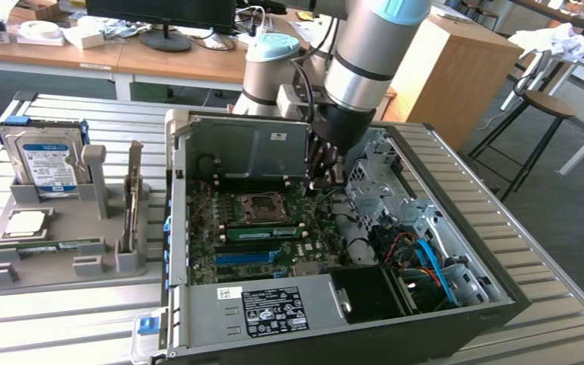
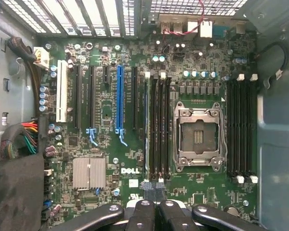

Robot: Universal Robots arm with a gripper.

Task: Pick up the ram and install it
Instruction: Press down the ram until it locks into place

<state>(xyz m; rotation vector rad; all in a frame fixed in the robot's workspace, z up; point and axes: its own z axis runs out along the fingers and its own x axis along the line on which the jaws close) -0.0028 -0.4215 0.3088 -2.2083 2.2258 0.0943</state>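
Green ram (image 2: 146, 127): upright in a black slot on the motherboard (image 2: 106, 144), just beside the empty processor socket (image 2: 199, 134) | jaws: clenched, grasping nothing, tips at one end of that slot row | computer case (image 1: 480, 315): open on the slatted metal surface (image 1: 556, 334) | grey tray (image 1: 58, 270): beside the case, toward the exterior view's left, another green stick (image 1: 43, 245) lying in it

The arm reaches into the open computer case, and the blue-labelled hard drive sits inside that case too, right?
Not quite. The gripper does reach into the case, but the hard drive stands in the grey holder outside it, at the exterior view's left.
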